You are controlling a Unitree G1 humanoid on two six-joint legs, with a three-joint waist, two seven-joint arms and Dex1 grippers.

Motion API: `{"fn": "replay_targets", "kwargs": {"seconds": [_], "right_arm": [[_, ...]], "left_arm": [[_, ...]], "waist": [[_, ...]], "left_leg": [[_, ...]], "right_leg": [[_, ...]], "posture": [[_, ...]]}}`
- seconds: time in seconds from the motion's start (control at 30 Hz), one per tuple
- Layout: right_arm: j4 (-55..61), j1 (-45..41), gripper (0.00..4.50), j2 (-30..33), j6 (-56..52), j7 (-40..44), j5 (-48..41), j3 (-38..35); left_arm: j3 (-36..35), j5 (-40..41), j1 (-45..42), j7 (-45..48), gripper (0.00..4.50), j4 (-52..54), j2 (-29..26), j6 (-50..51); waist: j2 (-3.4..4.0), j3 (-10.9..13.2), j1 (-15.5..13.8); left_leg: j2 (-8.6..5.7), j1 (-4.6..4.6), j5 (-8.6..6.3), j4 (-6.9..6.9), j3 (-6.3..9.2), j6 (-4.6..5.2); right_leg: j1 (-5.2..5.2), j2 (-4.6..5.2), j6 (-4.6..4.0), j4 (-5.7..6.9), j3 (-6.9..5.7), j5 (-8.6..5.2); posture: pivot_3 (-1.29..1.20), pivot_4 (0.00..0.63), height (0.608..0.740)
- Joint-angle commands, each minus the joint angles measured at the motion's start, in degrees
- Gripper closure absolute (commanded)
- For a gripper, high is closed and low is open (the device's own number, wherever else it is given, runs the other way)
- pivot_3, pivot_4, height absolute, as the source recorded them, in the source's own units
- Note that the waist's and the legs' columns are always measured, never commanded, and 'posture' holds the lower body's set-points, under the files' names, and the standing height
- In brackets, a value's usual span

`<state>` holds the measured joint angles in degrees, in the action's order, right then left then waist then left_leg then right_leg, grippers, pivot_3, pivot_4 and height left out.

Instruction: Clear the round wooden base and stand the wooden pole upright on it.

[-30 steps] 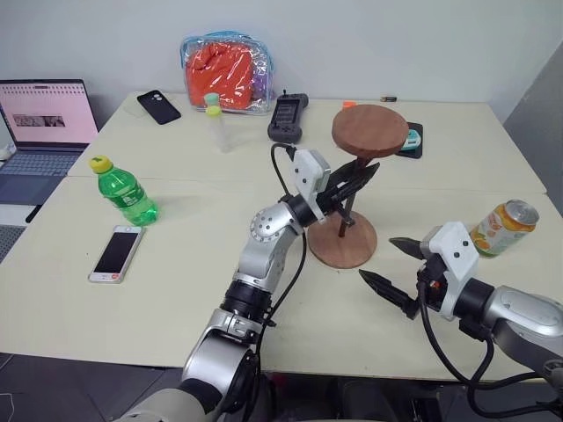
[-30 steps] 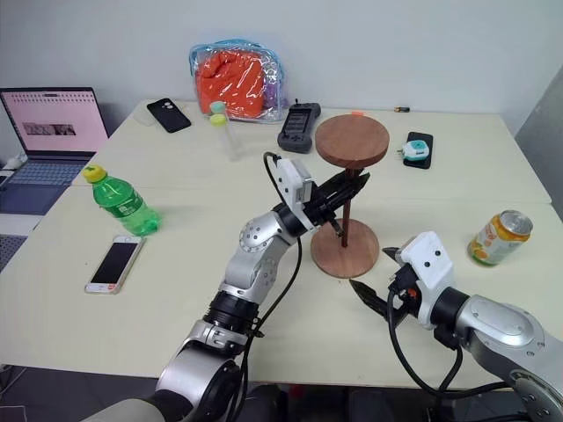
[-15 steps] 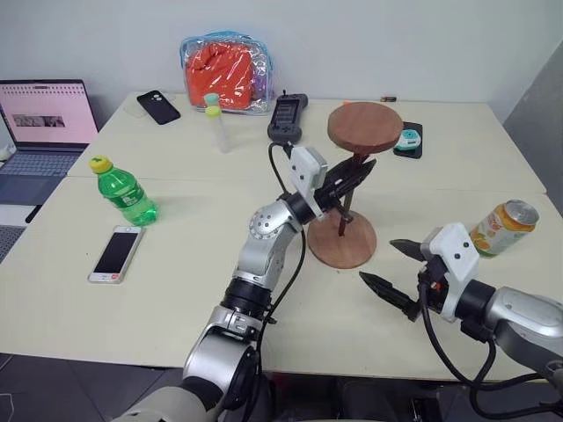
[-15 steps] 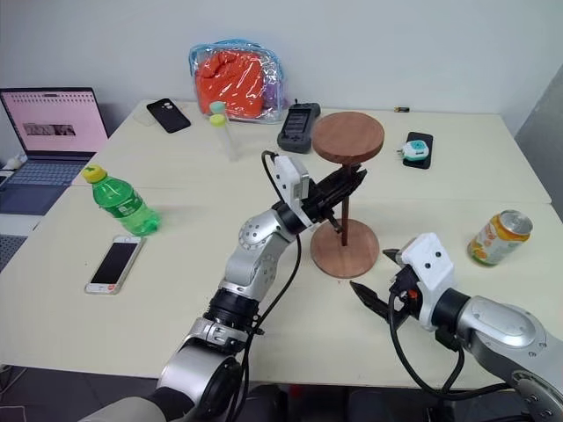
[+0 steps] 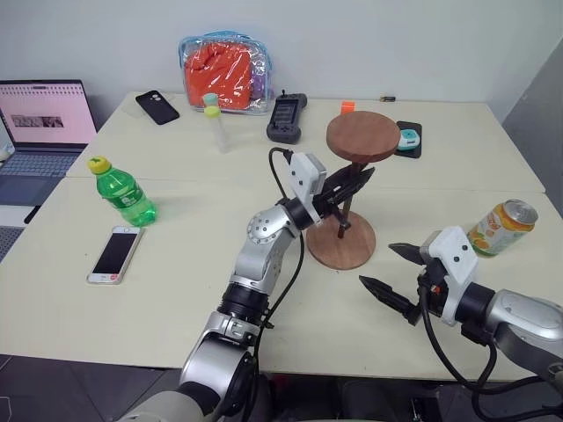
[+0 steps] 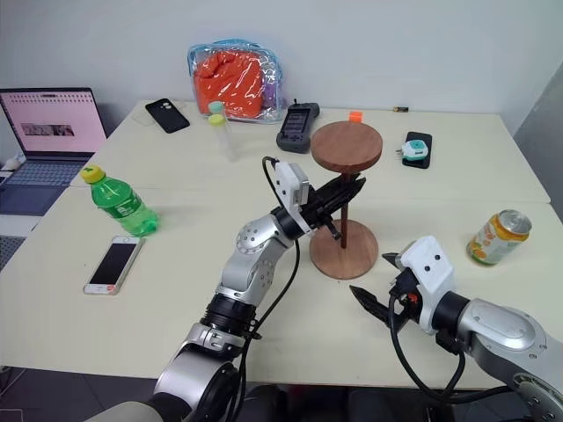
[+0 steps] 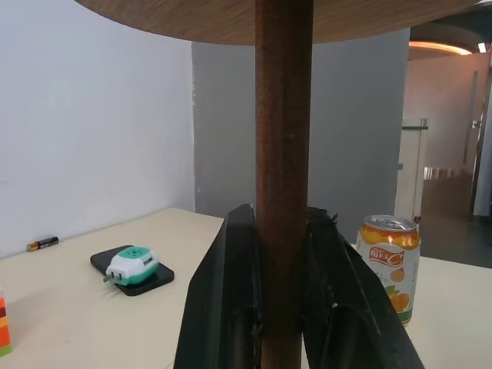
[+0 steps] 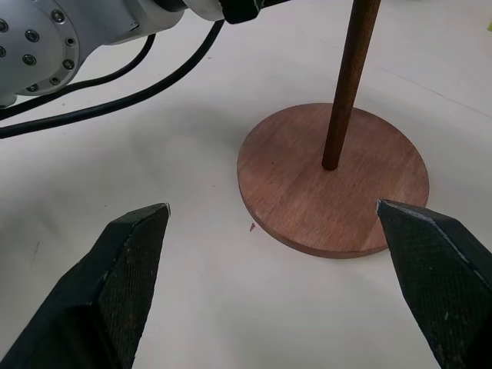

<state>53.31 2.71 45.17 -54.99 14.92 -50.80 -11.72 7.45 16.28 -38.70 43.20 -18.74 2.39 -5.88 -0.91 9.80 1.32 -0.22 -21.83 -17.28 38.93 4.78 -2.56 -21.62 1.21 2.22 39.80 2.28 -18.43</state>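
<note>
The round wooden base (image 5: 352, 254) lies flat on the table, right of centre. The wooden pole (image 5: 343, 220) stands on its middle, close to upright, with its fixed disc (image 5: 362, 139) at the top. My left gripper (image 5: 352, 183) is shut on the pole just under that disc; in the left wrist view both fingers (image 7: 231, 292) press the rod (image 7: 283, 115). My right gripper (image 5: 376, 264) hovers open near the table, at the base's front right. The right wrist view shows base (image 8: 307, 200) and pole (image 8: 350, 77) ahead of its spread fingertips.
An orange drink can (image 5: 498, 227) stands at the right edge. A green bottle (image 5: 123, 191), a phone (image 5: 114, 253) and a laptop (image 5: 40, 123) are on the left. Along the back are an orange bag (image 5: 227, 72), a black phone (image 5: 157, 106), a black device (image 5: 287, 117) and a charger (image 5: 406, 139).
The pole's top disc has shifted slightly left and down in my left gripper's hold. The right gripper has stayed open in the same spot.
</note>
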Motion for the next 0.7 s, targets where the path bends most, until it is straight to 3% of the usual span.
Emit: {"fn": "replay_targets", "kwargs": {"seconds": [0.03,0.7], "right_arm": [[3.09,-0.30,0.00,0.64,0.93,0.12,-0.63,-1.06],[2.77,-0.35,0.00,-0.03,1.56,-0.22,0.62,0.41]], "left_arm": [[0.72,-1.48,0.31,0.01,4.23,-1.14,-0.42,-0.72],[2.83,-5.58,3.12,-3.23,4.23,-3.16,-4.57,0.30]], "waist": [[0.00,0.00,-0.01],[-0.06,-0.44,0.29]], "left_leg": [[0.00,0.00,0.00,0.00,0.00,0.00],[0.02,0.24,0.00,-0.09,0.12,0.01]], "right_leg": [[0.00,0.00,0.00,0.00,0.00,0.00],[0.30,-0.02,0.00,-0.16,0.01,0.00]], "posture": [[0.00,0.150,0.740],[0.00,0.150,0.740]]}}
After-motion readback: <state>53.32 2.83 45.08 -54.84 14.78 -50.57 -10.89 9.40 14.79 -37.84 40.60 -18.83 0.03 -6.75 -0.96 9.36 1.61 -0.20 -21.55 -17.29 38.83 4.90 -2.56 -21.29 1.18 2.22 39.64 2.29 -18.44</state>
